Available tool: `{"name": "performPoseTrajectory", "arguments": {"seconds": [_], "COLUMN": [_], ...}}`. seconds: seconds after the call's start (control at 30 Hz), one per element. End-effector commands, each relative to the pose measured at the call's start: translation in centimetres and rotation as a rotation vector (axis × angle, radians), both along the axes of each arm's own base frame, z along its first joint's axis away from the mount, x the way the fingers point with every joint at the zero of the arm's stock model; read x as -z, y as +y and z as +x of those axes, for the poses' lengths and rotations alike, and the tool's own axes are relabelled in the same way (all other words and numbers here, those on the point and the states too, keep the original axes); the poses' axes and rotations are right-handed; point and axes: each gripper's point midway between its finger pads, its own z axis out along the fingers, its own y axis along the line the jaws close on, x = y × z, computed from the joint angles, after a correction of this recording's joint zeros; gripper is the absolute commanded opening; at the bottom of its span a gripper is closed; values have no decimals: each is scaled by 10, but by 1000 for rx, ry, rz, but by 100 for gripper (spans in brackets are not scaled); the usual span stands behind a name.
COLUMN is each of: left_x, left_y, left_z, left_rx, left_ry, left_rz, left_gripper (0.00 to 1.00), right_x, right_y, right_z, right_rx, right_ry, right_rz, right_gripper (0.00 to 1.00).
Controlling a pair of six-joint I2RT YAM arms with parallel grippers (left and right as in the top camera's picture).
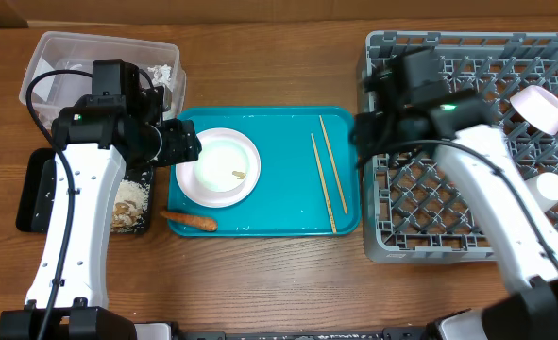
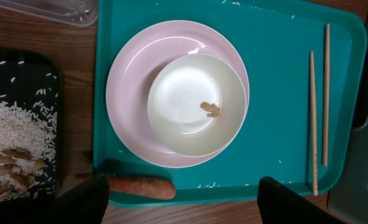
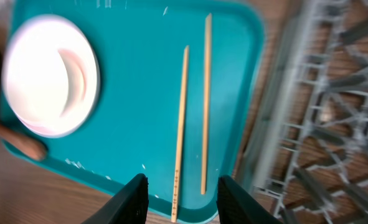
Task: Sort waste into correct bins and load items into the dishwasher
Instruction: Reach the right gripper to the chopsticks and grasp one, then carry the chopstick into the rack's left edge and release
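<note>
The left gripper (image 2: pixel 182 186), spread and empty, hangs over the teal tray's (image 2: pixel 277 74) left edge by the plate, its arm bent in from the lower left. Beside it, a bowl (image 2: pixel 196 102) sits on the plate (image 2: pixel 131 93). The right gripper (image 3: pixel 182 180), also spread, hovers beside the upper ends of the chopsticks (image 3: pixel 184 124).

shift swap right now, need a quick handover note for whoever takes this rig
Left gripper: open, empty, by the plate at the teal tray's left edge.
Right gripper: open, empty, beside the chopsticks.
Done: rice in the black tray; a white cup in the rack.
Left: carrot, the scrap in the bowl, then bowl, plate and chopsticks, all on the teal tray.
</note>
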Motion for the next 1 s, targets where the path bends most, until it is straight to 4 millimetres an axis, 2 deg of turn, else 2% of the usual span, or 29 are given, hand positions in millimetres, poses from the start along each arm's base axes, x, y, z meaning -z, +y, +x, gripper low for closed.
{"name": "performPoseTrajectory", "arguments": {"seconds": [0.0, 0.17, 0.43, 0.7, 0.77, 0.87, 0.93, 0.97], "left_x": [-5, -5, -5, -4, -4, -4, -4, -4], "left_y": [-2, -2, -2, -2, -2, -2, -2, -2], "left_z": [0, 0, 0, 0, 0, 0, 0, 0], "left_rx": [1, 1, 1, 1, 2, 1, 1, 1], "left_ry": [-9, -8, -9, -8, -8, -7, -7, -7], "left_rz": [3, 2, 3, 3, 3, 2, 3, 3], "left_gripper": [78, 78, 79, 79, 79, 79, 79, 79], "right_x": [36, 75, 129, 171, 175, 179, 180, 180], "right_y": [15, 35, 40, 51, 52, 52, 51, 51], "right_z": [-1, -4, -6, -23, -25, -26, -25, -26], "right_rx": [-78, -120, -118, -165, -170, -165, -141, -133], "right_ry": [39, 120, 241, 347, 355, 362, 364, 368], "right_rz": [-131, -164, -209, -250, -256, -258, -263, -262], "right_gripper": [39, 41, 41, 40, 39, 33, 23, 15]}}
